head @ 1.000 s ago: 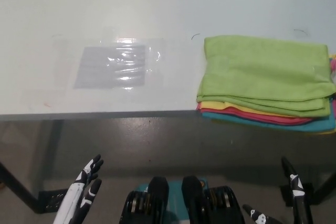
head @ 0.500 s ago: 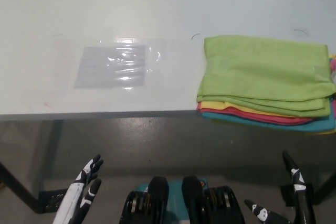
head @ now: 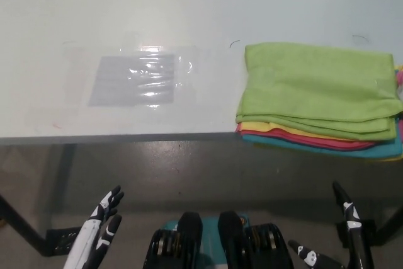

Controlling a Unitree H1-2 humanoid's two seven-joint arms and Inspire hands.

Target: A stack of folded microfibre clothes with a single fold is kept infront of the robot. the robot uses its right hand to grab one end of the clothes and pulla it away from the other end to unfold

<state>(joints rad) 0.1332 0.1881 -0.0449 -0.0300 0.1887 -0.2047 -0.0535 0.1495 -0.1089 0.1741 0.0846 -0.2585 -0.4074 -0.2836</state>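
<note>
Our right hand (head: 343, 231), fingers spread, waits at five o'clock; we judge the green cloth (head: 318, 89) soft, best pinched at its near edge.

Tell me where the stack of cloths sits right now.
In the head view the stack of cloths lies on the right side of the white table, at its near edge, right of a clear plastic sheet, green cloth on top.
</note>
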